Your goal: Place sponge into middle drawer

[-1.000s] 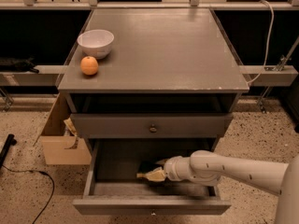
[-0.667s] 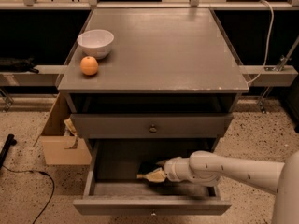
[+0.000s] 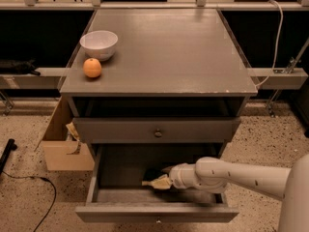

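Observation:
The middle drawer (image 3: 154, 212) is pulled open at the bottom of the grey cabinet. My white arm reaches in from the right, and the gripper (image 3: 155, 181) is low inside the drawer, near its middle. A dark patch over a tan-yellow patch at the gripper's tip looks like the sponge (image 3: 152, 173). It sits just above the drawer floor. I cannot tell whether the sponge is held or lying loose.
The upper drawer (image 3: 157, 129) with a round knob is closed. A white bowl (image 3: 99, 44) and an orange fruit (image 3: 92, 67) stand on the cabinet top at the left. A cardboard box (image 3: 65, 151) is on the floor to the left, with a black cable beside it.

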### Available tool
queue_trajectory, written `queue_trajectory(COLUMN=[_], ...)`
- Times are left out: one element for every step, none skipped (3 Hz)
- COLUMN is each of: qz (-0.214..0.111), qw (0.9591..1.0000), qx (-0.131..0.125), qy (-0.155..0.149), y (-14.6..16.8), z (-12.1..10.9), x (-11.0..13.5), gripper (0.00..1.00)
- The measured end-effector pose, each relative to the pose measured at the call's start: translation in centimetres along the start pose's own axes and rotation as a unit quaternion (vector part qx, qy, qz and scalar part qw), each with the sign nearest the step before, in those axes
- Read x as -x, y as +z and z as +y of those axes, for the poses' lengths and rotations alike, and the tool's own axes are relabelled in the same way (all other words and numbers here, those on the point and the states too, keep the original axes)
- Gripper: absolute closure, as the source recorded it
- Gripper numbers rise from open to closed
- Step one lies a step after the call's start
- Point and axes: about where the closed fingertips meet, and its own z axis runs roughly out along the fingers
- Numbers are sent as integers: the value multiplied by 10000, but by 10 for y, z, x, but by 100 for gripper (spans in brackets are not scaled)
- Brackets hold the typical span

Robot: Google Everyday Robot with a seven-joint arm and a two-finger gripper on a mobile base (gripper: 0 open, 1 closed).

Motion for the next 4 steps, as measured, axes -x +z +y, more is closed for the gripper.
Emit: queue_trajectory(qz=[0,0,0,0], qw=[10000,10000,10000,10000], qx=[0,1,1,2], qy=[0,0,0,0], y=[0,0,0,0], z=[0,0,0,0], x=[0,0,0,0], gripper=[59,35,11,0])
